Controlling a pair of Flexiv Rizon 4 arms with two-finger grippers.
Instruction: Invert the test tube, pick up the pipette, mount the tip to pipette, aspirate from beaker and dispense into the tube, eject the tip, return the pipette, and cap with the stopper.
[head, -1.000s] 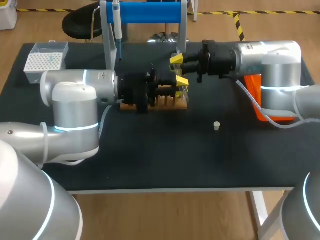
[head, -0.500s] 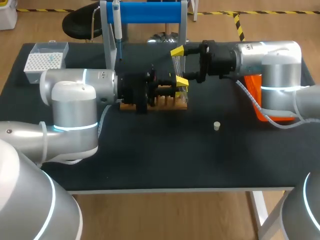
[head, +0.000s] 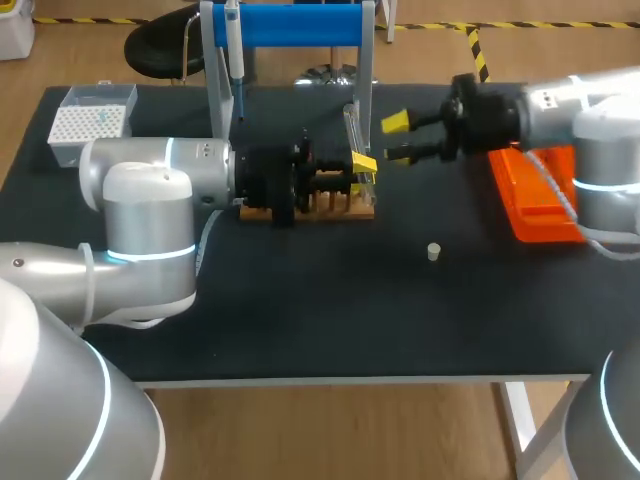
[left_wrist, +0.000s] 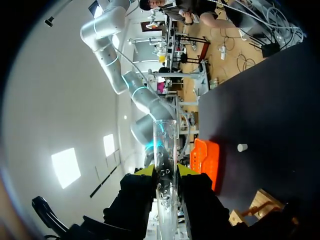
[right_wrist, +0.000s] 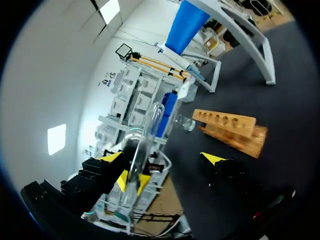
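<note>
**Head view**
- Left gripper (head: 360, 168): came in from the left above the wooden rack (head: 345, 207) and was clamped on the test tube (head: 352, 128).
- Test tube: clear glass, held over the right end of the wooden rack, nearly level, running from front to back.
- Right gripper (head: 392, 140): just to the right of the test tube and apart from it, with its fingers spread wide and nothing between them.
- Stopper (head: 433, 251): stood alone on the black table (head: 300, 320), in front of and to the right of the wooden rack, well apart from both grippers.
- Orange tray (head: 530, 205): lay at the right side of the table, partly under the right arm.
- Pipette (head: 236, 60): hung on the blue-topped stand (head: 300, 22) behind the wooden rack.
- Tip box (head: 88, 122): sat at the far left corner of the table.

**Left wrist view**
- Left gripper (left_wrist: 165, 171): both yellow tips pressed the test tube (left_wrist: 164, 145) from two sides.
- Test tube: ran out past the fingertips, ahead of the gripper.
- Stopper (left_wrist: 242, 147): stood on the table near the orange tray (left_wrist: 205, 160), not touching it.
- Wooden rack (left_wrist: 260, 202): one corner showed beside the gripper.

**Right wrist view**
- Right gripper: fingers stood far apart and gripped nothing.
- Test tube (right_wrist: 145, 140): ahead of the gripper and nearly level, with yellow tips at its lower part.
- Wooden rack (right_wrist: 230, 125): lay on the table ahead, with its row of holes in view.
- Stand (right_wrist: 187, 22): stood beyond the wooden rack.
</note>
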